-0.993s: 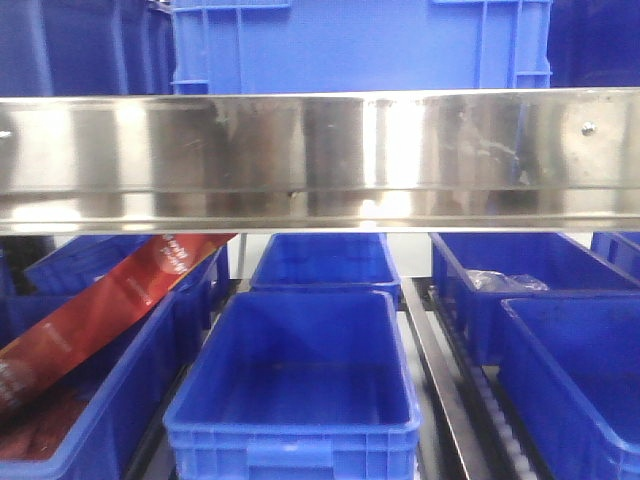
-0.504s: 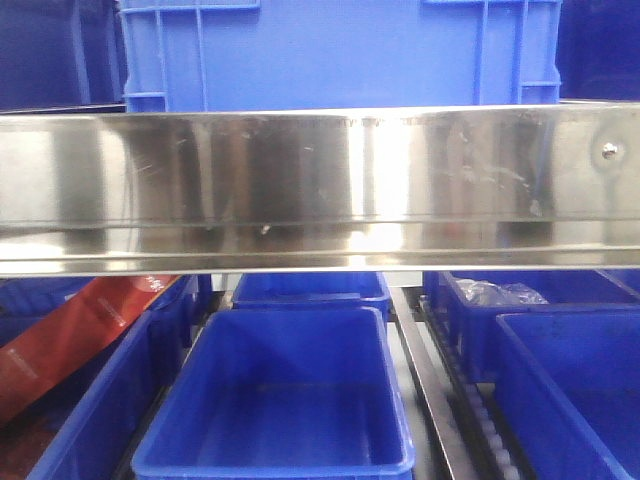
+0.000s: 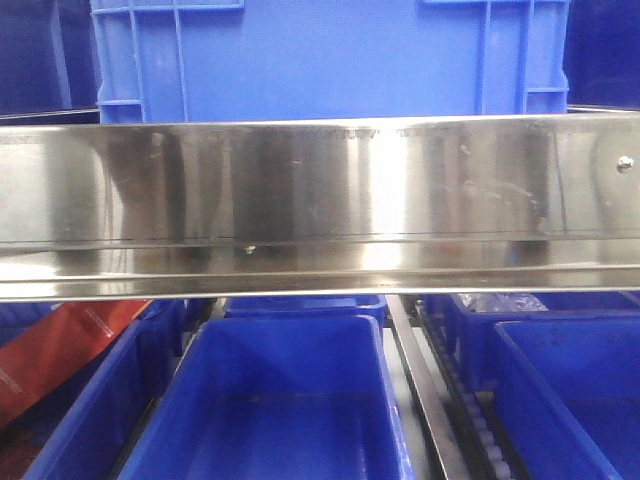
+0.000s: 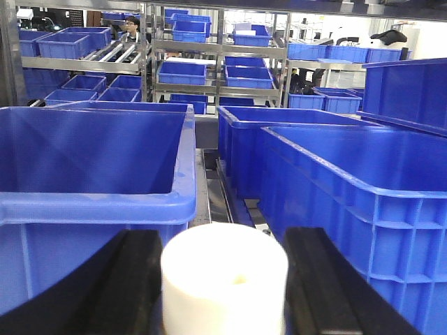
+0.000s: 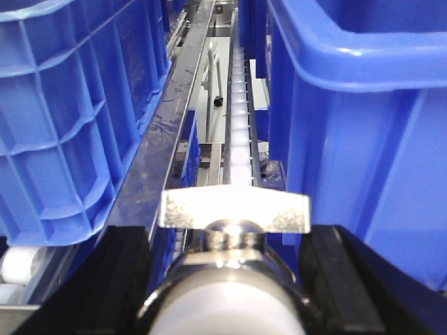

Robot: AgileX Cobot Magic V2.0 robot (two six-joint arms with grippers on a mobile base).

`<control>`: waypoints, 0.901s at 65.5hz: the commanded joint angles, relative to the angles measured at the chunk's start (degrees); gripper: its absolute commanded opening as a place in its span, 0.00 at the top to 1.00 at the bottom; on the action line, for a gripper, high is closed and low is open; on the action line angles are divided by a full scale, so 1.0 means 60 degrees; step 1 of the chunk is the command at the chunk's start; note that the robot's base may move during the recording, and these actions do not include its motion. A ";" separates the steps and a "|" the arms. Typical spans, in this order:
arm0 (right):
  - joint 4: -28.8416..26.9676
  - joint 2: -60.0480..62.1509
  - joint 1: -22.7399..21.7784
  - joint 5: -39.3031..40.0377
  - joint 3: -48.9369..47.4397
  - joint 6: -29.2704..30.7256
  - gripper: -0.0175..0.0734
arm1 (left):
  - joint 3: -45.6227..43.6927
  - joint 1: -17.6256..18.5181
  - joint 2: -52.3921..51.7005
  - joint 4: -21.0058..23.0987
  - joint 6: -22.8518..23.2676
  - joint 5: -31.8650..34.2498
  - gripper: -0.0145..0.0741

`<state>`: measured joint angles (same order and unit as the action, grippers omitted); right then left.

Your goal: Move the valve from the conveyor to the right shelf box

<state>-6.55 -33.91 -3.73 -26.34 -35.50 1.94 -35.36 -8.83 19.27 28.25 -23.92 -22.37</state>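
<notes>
**Right gripper**: black jaws closed on the valve. Its steel T-handle lies crosswise at 12 o'clock of the pale body, and the frame edge cuts off the lower body.

**Left gripper**: jaws clamped on a white cylinder, which stands upright with its base out of frame. What it is cannot be told.

**Around the valve:**
- Ribbed bin at 9 o'clock.
- Smooth bin at 3 o'clock.
- Between them is a narrow lane, where a roller track and a steel rail run toward 12 o'clock.

**Around the cylinder:**
- Wide bin at 10 o'clock and long bin at 2 o'clock, both rims above the jaws.
- A slim gap between them at 12 o'clock.
- Racks of blue bins far behind.
- A person at 11 o'clock, small and indistinct.

**Front view:**
- Beam spans the full width and hides what lies behind it.
- Crate at 12 o'clock, its top cut off.
- Centre bin at 6 o'clock, open-topped, its near end out of frame.
- Side bin at 4 o'clock.
- Red pack at 8 o'clock, partly covered by the beam.
</notes>
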 commanded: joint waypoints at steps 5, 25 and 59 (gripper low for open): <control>0.0099 0.0081 -0.0042 0.0678 -0.0054 0.0039 0.99 | -0.0059 0.0011 -0.0042 0.0091 -0.0026 0.0407 0.96; 0.0099 0.0081 -0.0042 0.0678 -0.0054 0.0039 0.99 | -0.0059 0.0011 -0.0042 0.0091 -0.0026 0.0407 0.96; 0.0081 -0.0057 0.0498 0.0605 -0.0937 0.0354 0.99 | -0.0550 0.1254 0.0496 -0.0645 -0.0026 -0.0419 0.96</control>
<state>-6.54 -34.02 -1.88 -26.96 -38.19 2.96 -36.50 -3.54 20.69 25.74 -23.92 -25.65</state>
